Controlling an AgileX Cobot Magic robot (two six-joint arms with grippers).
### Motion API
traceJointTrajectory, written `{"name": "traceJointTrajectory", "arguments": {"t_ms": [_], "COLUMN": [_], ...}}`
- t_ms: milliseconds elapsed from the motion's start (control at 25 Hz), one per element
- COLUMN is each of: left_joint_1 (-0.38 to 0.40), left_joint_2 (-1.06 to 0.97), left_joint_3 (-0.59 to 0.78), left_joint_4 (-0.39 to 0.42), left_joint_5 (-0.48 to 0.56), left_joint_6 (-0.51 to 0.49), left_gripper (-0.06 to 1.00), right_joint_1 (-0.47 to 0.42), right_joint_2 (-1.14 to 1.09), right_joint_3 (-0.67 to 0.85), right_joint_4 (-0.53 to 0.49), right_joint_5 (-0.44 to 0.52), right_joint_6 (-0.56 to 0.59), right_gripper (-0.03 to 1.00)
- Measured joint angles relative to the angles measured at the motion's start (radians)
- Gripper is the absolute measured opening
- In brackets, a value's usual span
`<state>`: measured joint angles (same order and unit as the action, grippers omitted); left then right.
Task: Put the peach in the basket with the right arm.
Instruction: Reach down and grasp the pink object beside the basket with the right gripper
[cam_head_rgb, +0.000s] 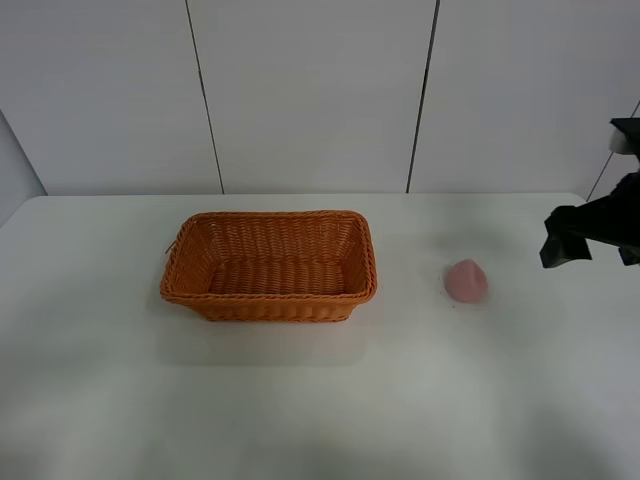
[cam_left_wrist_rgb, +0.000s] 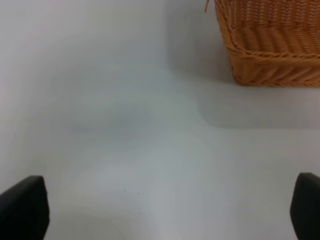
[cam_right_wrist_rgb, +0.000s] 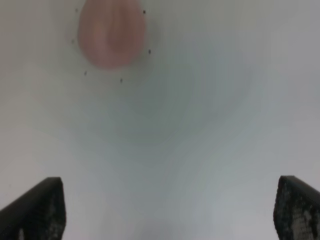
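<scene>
The pink peach (cam_head_rgb: 466, 280) lies on the white table to the right of the orange wicker basket (cam_head_rgb: 268, 266). The basket holds nothing. My right gripper (cam_head_rgb: 566, 245) hovers to the right of the peach, clear of it. In the right wrist view the peach (cam_right_wrist_rgb: 112, 33) shows blurred ahead of the gripper (cam_right_wrist_rgb: 167, 210), whose fingers (cam_right_wrist_rgb: 37, 210) stand wide apart and open. The left gripper (cam_left_wrist_rgb: 165, 207) is open over bare table, with a corner of the basket (cam_left_wrist_rgb: 270, 45) ahead of it. The left arm is out of the high view.
The white table (cam_head_rgb: 320, 400) ends at a grey panelled wall (cam_head_rgb: 310, 90) behind the basket. A stray wicker strand sticks out at the basket's left rim (cam_head_rgb: 172, 245).
</scene>
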<state>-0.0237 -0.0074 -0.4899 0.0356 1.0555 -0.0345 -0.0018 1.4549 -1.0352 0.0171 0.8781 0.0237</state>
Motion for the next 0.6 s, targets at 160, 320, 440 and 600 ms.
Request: {"name": "traceJointTrajectory", "arguments": {"t_ms": [160,320,440,600], "left_joint_1": [0.000,0.000,0.000,0.000], "left_joint_2": [0.000,0.000,0.000,0.000], "left_joint_3": [0.000,0.000,0.000,0.000], "left_joint_4": [0.000,0.000,0.000,0.000], "left_joint_5": [0.000,0.000,0.000,0.000], "left_joint_6": [0.000,0.000,0.000,0.000], "left_gripper": [0.99,0.99,0.99,0.99], "right_joint_1": [0.000,0.000,0.016,0.074], "right_joint_2": [0.246,0.416,0.492,0.528], "right_joint_3": [-0.163,-0.292,-0.372,-0.431], "right_joint_4": [0.000,0.006,0.026,0.035], "right_joint_5": [0.023,0.054,0.062,0.055], "right_joint_6": [0.000,0.000,0.000,0.000], "right_gripper": [0.64,0.64,0.64,0.64]}}
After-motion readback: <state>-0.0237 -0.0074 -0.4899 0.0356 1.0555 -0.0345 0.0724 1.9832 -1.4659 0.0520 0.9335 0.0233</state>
